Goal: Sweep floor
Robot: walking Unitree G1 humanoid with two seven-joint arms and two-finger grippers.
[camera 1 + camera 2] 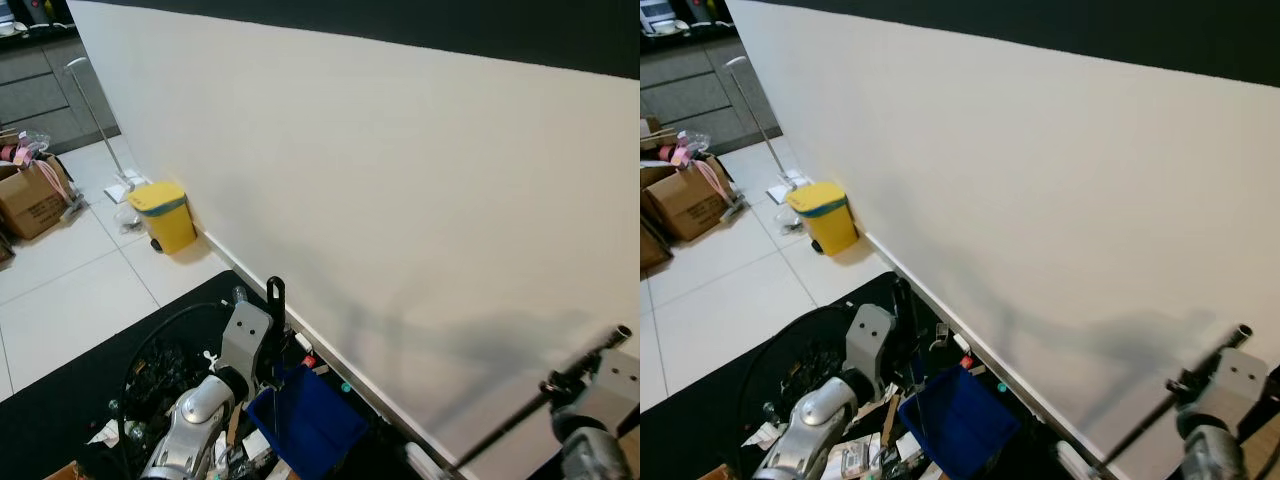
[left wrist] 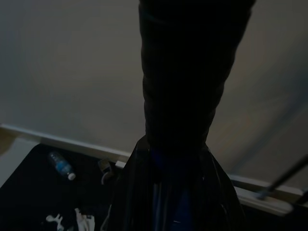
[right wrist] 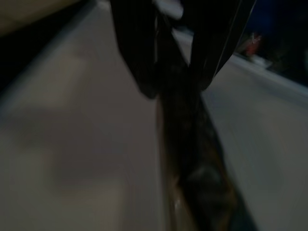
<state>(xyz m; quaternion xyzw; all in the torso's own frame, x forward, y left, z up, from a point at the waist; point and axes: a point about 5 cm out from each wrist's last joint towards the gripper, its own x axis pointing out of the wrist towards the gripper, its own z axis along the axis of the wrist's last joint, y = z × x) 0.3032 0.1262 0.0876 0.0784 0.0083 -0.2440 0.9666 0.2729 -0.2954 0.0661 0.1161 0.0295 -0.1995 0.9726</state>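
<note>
A blue dustpan (image 1: 305, 418) stands on the black mat (image 1: 70, 410) by the wall's baseboard. My left gripper (image 1: 273, 300) is above it and appears shut on its dark upright handle (image 2: 180, 96). Litter (image 1: 150, 385) of paper scraps and wrappers lies on the mat to the left of the pan, with a small water bottle (image 2: 61, 166) nearby. At the lower right my right gripper (image 3: 175, 62) is shut on a thin black broom handle (image 1: 500, 430) that slants down toward the baseboard. The broom's head is hidden.
A white wall (image 1: 400, 200) runs close along my front and right. A yellow bin (image 1: 160, 215) stands against it farther left, with a long-handled tool (image 1: 95, 110) leaning behind. Cardboard boxes (image 1: 35, 195) sit on the white tiles at far left.
</note>
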